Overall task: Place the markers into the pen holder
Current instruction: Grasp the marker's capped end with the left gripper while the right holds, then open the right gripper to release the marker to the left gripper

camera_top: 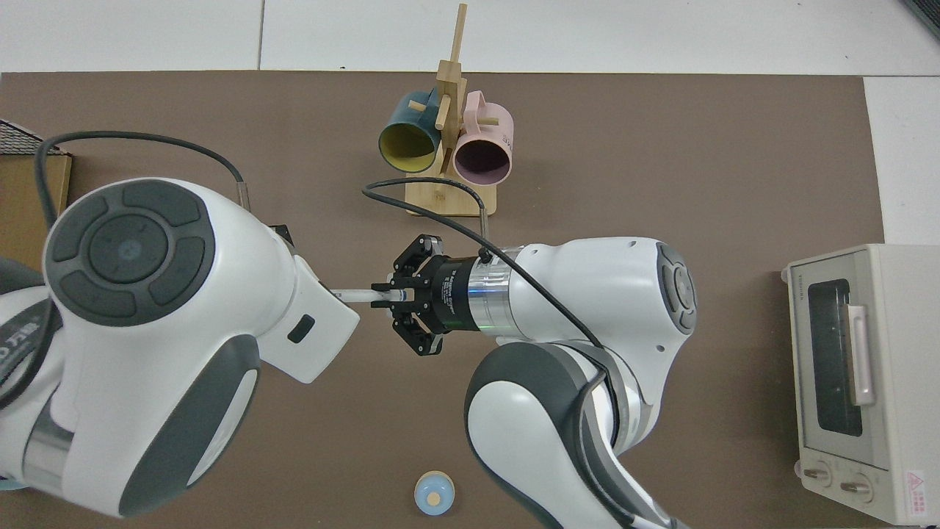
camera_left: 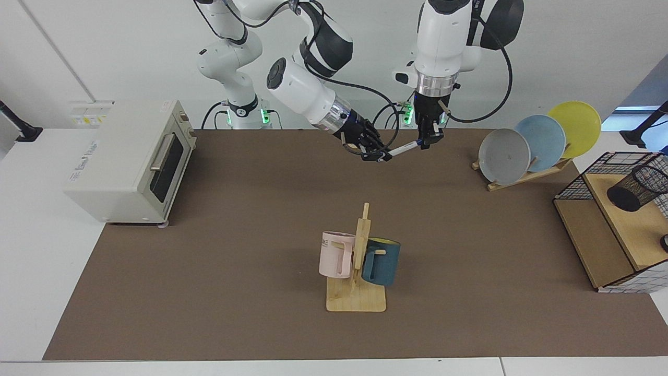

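Held the marker [camera_left: 403, 150] in the air above the back of the mat [camera_left: 209, 292], between both grippers. Right gripper [camera_left: 377, 155] pinched on its white end, seen also from the top [camera_top: 382, 295]. Left gripper [camera_left: 426, 141] hung upright at the blue-capped end; closed on it or not, cannot tell. Stood the holder [camera_left: 637, 188], tilted, on the shelf [camera_left: 621, 230] at the far side, well apart from the marker. Hung two mugs [camera_left: 360, 258] on a stand mid-mat.
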Robot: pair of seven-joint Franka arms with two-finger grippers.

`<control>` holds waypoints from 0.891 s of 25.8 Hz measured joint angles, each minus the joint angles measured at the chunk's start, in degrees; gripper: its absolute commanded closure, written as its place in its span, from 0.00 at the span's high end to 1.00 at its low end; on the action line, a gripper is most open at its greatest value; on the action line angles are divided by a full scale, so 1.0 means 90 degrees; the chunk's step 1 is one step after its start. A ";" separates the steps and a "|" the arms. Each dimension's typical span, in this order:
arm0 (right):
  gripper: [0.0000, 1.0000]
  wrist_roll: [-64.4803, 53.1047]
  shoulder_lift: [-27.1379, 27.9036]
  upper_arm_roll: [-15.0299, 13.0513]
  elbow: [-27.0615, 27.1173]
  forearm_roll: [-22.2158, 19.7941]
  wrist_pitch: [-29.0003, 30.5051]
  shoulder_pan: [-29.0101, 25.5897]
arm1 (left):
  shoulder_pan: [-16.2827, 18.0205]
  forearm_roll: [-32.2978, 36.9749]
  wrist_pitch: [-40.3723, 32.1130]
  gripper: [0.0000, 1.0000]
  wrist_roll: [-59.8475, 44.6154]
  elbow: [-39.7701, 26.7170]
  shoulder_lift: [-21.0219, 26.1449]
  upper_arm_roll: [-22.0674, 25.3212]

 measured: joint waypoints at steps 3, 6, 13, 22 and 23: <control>0.29 0.0000 0.0000 0.0000 0.0000 0.0000 0.0000 0.0000 | 0.0000 0.0000 0.0000 0.00 0.0000 0.0000 0.0000 0.0000; 1.00 0.0000 0.0000 0.0000 0.0000 0.0000 0.0000 0.0000 | -0.0001 -0.0001 0.0000 0.00 0.0000 0.0000 0.0000 0.0000; 1.00 0.0000 0.0005 0.0013 0.0000 -0.0006 0.0000 0.0046 | -0.0033 -0.0004 0.0002 0.00 -0.0039 -0.0001 -0.0001 0.0010; 1.00 -0.0042 0.0010 -0.0008 -0.0020 -0.0216 0.0000 0.0074 | -0.0032 0.0045 -0.0220 0.00 -0.0090 -0.0013 -0.0002 0.0274; 1.00 -0.0068 0.0010 -0.0020 -0.0035 -0.0307 -0.0004 0.0064 | -0.0032 0.0051 -0.0236 0.00 -0.0090 -0.0015 -0.0002 0.0348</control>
